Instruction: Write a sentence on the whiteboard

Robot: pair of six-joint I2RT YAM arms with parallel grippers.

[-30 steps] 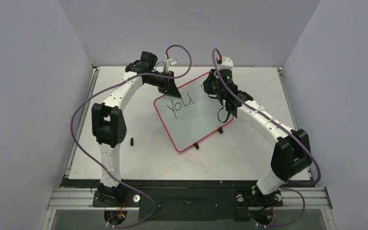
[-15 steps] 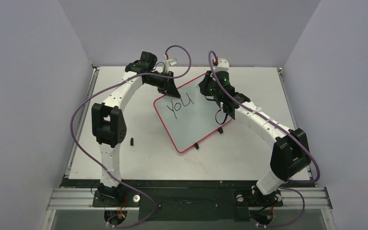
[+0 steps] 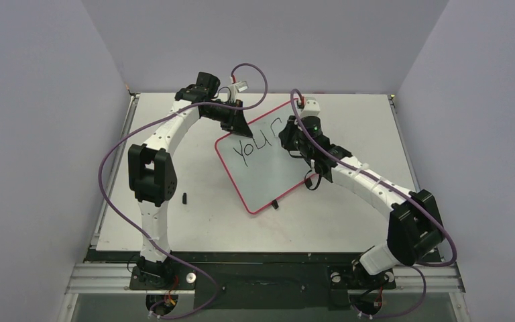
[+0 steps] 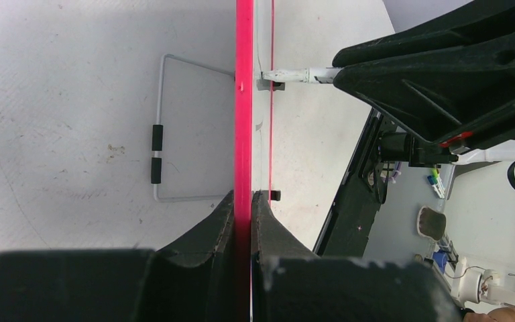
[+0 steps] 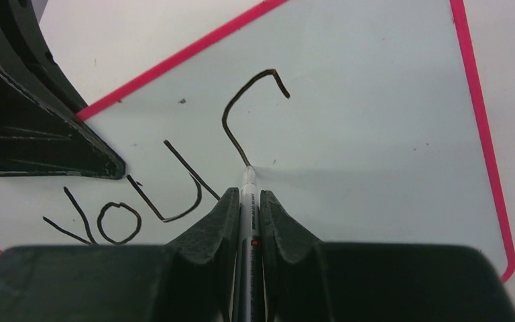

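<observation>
The whiteboard (image 3: 276,176), white with a red rim, lies tilted on the table. The sentence (image 3: 247,149) reads "YOU" in black, followed by one curved stroke (image 3: 274,127). My left gripper (image 3: 239,125) is shut on the board's far-left rim, which shows edge-on in the left wrist view (image 4: 244,100) between my fingers (image 4: 243,201). My right gripper (image 3: 295,139) is shut on a marker (image 5: 248,194). The marker's tip touches the board at the lower end of the curved stroke (image 5: 236,111), right of "YOU" (image 5: 131,208).
A small black cap (image 3: 185,198) lies on the table left of the board. Two black clips (image 3: 275,203) sit on the board's near edge. A white wire frame (image 4: 162,127) lies by the board. Grey walls close in left, right and behind.
My right gripper has moved toward the near side across the board, leaving a new curved stroke after "YOU". The left gripper and the board have not moved.
</observation>
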